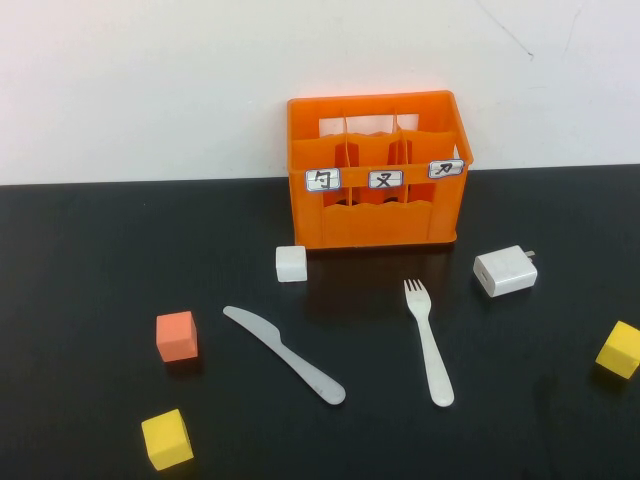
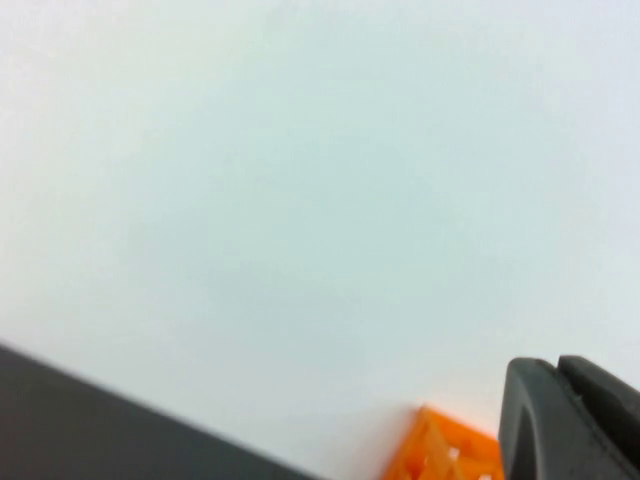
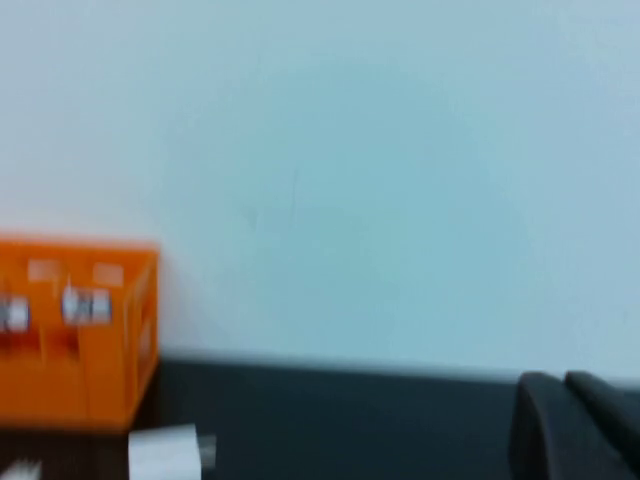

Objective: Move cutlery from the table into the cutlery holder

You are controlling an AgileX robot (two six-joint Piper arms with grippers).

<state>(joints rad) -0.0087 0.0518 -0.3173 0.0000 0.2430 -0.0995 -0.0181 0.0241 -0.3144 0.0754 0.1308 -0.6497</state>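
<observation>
White plastic knife (image 1: 284, 354) and fork (image 1: 429, 340) lie flat on our black table (image 1: 80, 260), apart, in front of the orange cutlery holder (image 1: 378, 170).
Our left gripper (image 2: 575, 420) and right gripper (image 3: 580, 425) show only at their wrist views' edges; both are clenched, holding nothing.

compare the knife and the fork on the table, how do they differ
The knife lies left of the fork, slanted, its blade toward the orange cube. The fork lies nearly straight, tines toward the cutlery holder. The knife ends in a smooth blade, the fork in tines. Both are white, slim and flat on the table. Neither pincer appears in the high view.
</observation>
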